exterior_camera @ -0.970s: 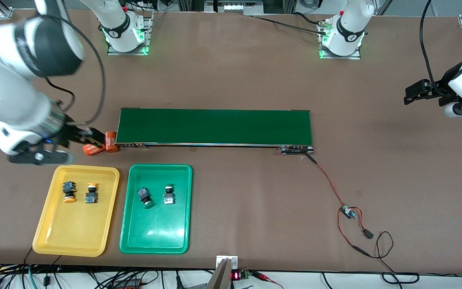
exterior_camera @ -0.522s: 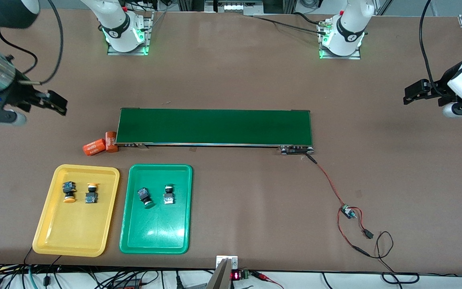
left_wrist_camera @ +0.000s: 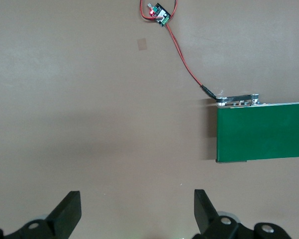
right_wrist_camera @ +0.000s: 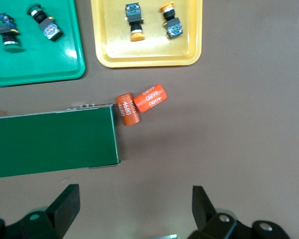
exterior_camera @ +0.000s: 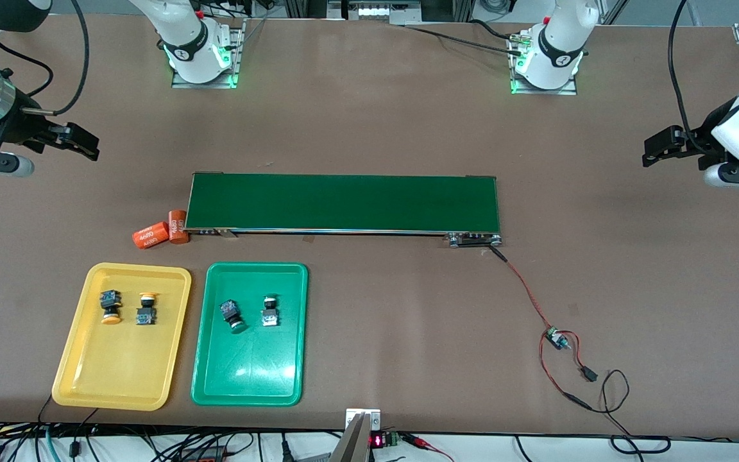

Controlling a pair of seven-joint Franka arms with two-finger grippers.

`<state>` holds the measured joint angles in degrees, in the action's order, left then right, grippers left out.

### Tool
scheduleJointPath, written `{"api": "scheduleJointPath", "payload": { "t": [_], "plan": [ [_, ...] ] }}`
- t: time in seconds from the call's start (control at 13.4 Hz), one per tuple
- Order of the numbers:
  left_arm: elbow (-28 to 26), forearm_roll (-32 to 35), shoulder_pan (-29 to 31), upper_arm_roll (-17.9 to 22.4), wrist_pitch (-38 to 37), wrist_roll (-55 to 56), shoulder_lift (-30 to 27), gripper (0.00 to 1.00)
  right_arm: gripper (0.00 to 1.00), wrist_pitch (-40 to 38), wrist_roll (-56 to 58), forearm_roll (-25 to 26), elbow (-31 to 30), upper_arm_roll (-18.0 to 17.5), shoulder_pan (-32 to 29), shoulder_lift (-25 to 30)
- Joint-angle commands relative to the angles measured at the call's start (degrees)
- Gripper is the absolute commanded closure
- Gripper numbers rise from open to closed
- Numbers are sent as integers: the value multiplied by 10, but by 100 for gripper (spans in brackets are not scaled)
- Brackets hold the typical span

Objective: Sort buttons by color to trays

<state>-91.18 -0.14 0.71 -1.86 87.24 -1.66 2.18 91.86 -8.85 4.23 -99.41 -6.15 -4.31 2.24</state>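
The yellow tray (exterior_camera: 113, 372) holds two yellow-capped buttons (exterior_camera: 110, 305) (exterior_camera: 146, 308) lying side by side. Beside it, the green tray (exterior_camera: 247, 372) holds two green-capped buttons (exterior_camera: 231, 314) (exterior_camera: 269, 312). The right wrist view shows both trays (right_wrist_camera: 149, 55) (right_wrist_camera: 40, 62) with their buttons (right_wrist_camera: 134, 20) (right_wrist_camera: 5, 30). My right gripper (exterior_camera: 81, 142) (right_wrist_camera: 134, 199) hangs open and empty over bare table at the right arm's end. My left gripper (exterior_camera: 655, 146) (left_wrist_camera: 137, 201) is open and empty over bare table at the left arm's end.
A long dark-green conveyor belt (exterior_camera: 344, 202) lies across the middle of the table. Two orange cylinders (exterior_camera: 161, 232) with white print lie at its end, above the yellow tray. A red wire runs from the belt to a small circuit board (exterior_camera: 557, 338).
My right arm has pulled away from the orange cylinders by the belt's end, rising and moving out toward its end of the table. The left arm has barely shifted.
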Motion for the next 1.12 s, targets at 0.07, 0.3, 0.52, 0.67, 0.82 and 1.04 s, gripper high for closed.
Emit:
{"api": "scheduleJointPath", "payload": {
  "t": [0.07, 0.3, 0.52, 0.67, 0.82, 1.04],
  "plan": [
    [18, 2, -1, -1, -14, -10, 5, 0, 0, 3, 30, -12, -16, 40, 14, 14],
    [18, 2, -1, -1, -15, -10, 5, 0, 0, 1, 32, -12, -13, 40, 14, 8],
    [19, 2, -2, -2, -15, -9, 5, 0, 0, -1, 34, -12, 25, 38, 14, -26],
    [19, 1, -2, -2, -15, -10, 5, 0, 0, -2, 33, -12, 36, 37, 18, -30],
    [19, 1, -2, -2, -15, -10, 5, 0, 0, -3, 32, -12, 33, 36, 22, -29],
    [19, 1, -2, -2, -15, -10, 5, 0, 0, 2, 32, -12, 35, 36, 24, -31]
  ]
}}
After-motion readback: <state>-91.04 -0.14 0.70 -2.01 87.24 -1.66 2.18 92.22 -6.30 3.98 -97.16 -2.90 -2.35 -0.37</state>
